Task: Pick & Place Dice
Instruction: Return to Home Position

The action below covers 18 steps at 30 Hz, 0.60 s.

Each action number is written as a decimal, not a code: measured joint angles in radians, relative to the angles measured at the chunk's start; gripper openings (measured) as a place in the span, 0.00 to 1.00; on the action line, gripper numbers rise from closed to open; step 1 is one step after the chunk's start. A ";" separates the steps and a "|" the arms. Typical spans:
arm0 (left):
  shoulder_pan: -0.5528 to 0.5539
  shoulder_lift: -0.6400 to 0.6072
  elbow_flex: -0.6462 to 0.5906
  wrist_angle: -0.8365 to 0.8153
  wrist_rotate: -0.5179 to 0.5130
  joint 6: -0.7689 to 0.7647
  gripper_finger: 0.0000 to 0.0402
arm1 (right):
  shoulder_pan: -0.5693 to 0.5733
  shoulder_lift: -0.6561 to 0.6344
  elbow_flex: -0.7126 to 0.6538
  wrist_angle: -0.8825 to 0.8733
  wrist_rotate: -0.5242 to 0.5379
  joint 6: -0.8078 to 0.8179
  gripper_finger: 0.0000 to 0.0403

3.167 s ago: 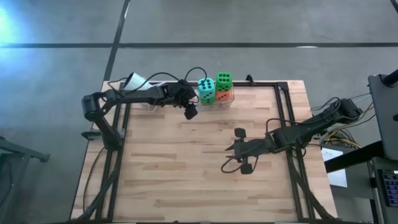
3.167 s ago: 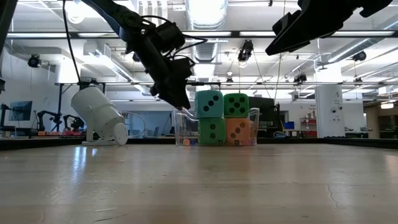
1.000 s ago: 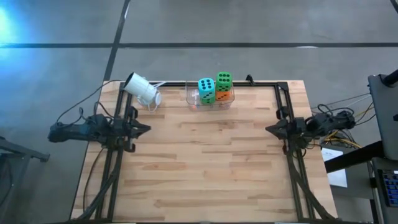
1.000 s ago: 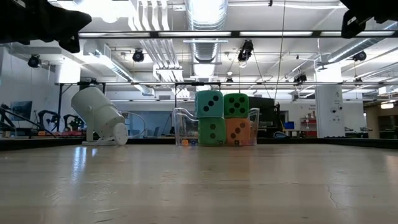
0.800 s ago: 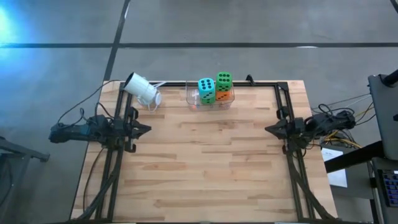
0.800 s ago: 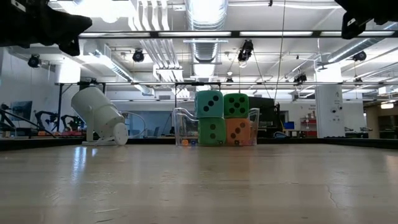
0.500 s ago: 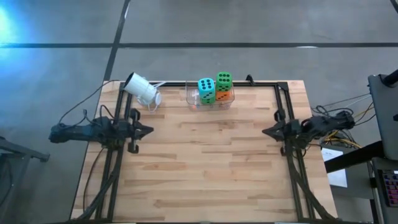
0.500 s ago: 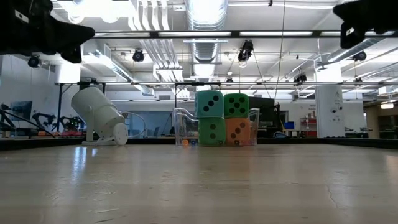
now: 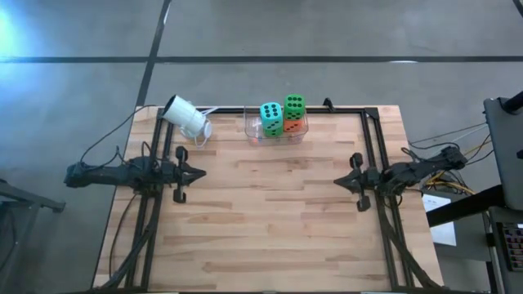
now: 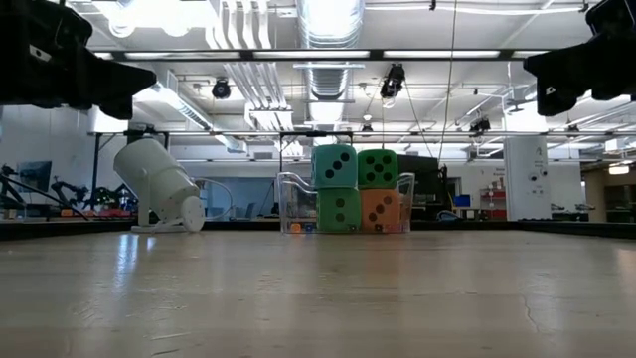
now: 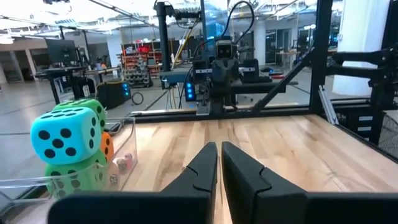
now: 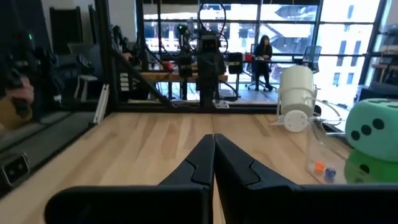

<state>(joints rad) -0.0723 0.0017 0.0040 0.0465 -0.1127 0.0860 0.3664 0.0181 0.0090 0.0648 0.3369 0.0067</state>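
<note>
1. Table (image 9: 270,220): pale wood planks in a dark frame.

2. Bin (image 10: 293,199): clear plastic, open top, standing at the middle of the table's far edge. It holds all the dice listed below.

3. Teal die (image 10: 335,166): upper tier of the bin, resting on the lower green die (image 10: 338,210). It sits on the side nearer the cup.

4. Upper green die (image 10: 378,167): upper tier, touching the teal die and resting on the orange die (image 10: 379,210). Both top dice stand above the bin's rim.

5. Tiny dice (image 12: 318,168): on the bin floor at the cup end, beside the lower green die. An orange one and a blue one can be told; the rest are too small to sort.

6. Cup (image 9: 185,117): white, tilted on its side at the far left corner. It is near the bin but apart from it.

7. Left gripper (image 9: 201,173): above the table's left edge, pointing inward. Its fingers (image 11: 202,168) are drawn together with only a thin slit between, holding nothing.

8. Right gripper (image 9: 337,183): above the right edge, facing the left one, well apart from the bin. Its fingers (image 12: 198,163) are pressed together and hold nothing.

9. Person (image 12: 263,50): seated far off in the room beyond the table.
</note>
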 joint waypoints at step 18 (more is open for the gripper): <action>0.000 0.001 -0.001 -0.010 -0.019 0.074 0.07 | 0.000 0.078 0.000 -0.006 0.030 -0.197 0.02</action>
<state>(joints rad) -0.0723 0.0027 0.0032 0.0368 -0.1318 0.1596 0.3664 0.0956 0.0090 0.0589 0.3670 -0.1905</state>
